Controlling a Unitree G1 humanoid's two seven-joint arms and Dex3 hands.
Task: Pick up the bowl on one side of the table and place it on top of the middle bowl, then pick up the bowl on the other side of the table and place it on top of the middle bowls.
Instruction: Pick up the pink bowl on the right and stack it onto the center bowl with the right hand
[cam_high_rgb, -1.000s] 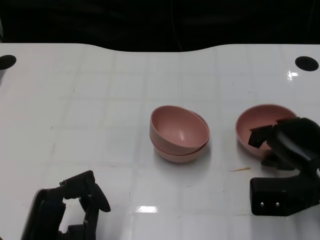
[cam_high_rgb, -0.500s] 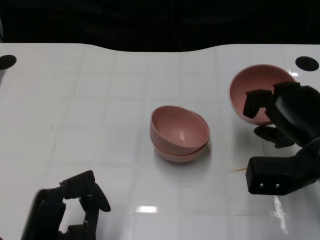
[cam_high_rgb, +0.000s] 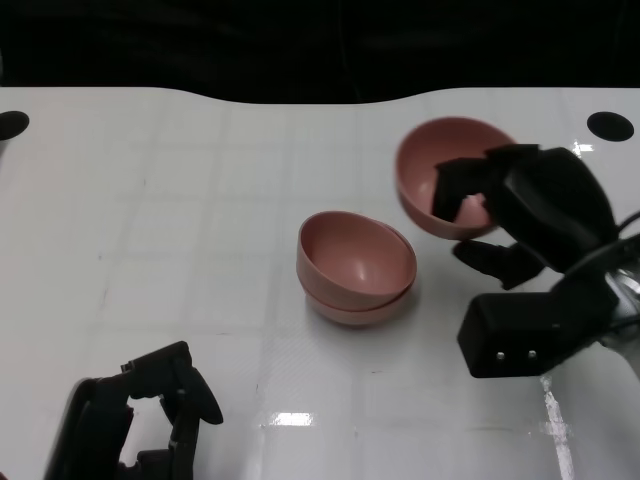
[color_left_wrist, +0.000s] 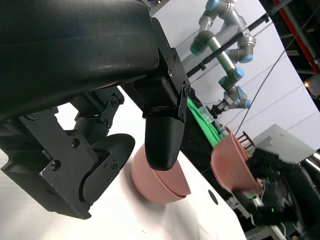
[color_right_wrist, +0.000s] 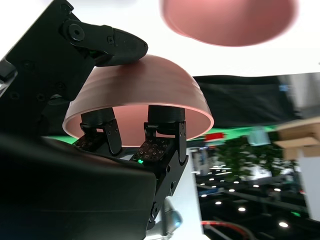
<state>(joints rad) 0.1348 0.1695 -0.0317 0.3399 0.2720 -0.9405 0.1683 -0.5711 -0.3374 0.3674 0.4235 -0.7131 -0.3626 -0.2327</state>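
**Last bowl lifted and heading for the stack**

Head view: your right hand (cam_high_rgb: 505, 215) grips the third bowl (cam_high_rgb: 440, 170) by its rim. Within the last second it has risen off the table's right side and swung inward, tilted, towards the two stacked bowls (cam_high_rgb: 355, 268) at mid-table. Your left hand (cam_high_rgb: 150, 415) rests empty near the front edge, fingers closed.

Left wrist view: the carried bowl hangs clear of the stack.

Right wrist view: fingers (color_right_wrist: 162, 145) sit inside the rim; only the placing remains.
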